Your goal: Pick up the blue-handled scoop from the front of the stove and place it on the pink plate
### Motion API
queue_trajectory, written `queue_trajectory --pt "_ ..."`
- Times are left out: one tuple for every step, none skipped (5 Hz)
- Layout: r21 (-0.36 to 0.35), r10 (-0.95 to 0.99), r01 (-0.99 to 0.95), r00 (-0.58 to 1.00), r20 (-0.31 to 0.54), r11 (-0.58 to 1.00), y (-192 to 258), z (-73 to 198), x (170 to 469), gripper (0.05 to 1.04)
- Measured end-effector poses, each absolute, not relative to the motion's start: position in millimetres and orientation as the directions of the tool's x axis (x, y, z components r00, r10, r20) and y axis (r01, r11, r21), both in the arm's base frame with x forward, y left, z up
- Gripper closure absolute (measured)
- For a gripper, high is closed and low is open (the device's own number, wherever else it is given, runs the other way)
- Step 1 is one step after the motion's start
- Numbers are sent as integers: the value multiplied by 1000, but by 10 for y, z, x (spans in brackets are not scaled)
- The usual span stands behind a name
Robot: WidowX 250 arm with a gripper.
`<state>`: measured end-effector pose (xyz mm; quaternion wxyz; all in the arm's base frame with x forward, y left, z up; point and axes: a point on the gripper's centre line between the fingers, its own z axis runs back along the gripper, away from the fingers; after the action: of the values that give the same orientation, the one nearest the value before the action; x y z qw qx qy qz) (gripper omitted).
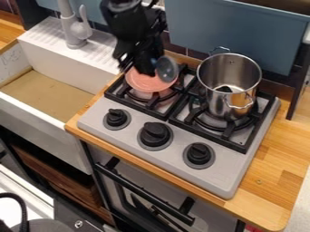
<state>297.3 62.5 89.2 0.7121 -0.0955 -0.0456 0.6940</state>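
Camera view | pincer (145, 68) above left burner, apart or clamped: can't tell | beside it, rounded glossy grey piece (167, 69), smooth round pink dish (148, 84) on black grate (136, 106) | step: probably handling near dish; next move calls for grate clearance | right burner: shiny cylindrical metal pot (221, 102) | worktop (284, 156): grained wood

Three knobs (155, 134); two grates (209, 135); one pot (221, 102); one plate (145, 83); one rounded grey object (167, 70); one faucet (71, 29); one sink (45, 97).
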Motion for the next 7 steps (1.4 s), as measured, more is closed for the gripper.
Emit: queue_trajectory --pt "-176 999 -984 -13 -51 -22 510 852 3229 785" --pt "-174 999 -984 -26 -47 -34 530 882 3395 785" --pt "-146 998 -989 -28 -49 -34 808 797 3445 785" --pt "-118 998 -993 -8 -62 -15 1056 731 3521 785" --pt "-61 999 -998 33 -38 31 1111 520 3613 785" --pt "-59 1000 -998 21 3 22 1084 356 3700 785" --pt "-25 999 -1000 7 42 8 1105 184 3888 785"
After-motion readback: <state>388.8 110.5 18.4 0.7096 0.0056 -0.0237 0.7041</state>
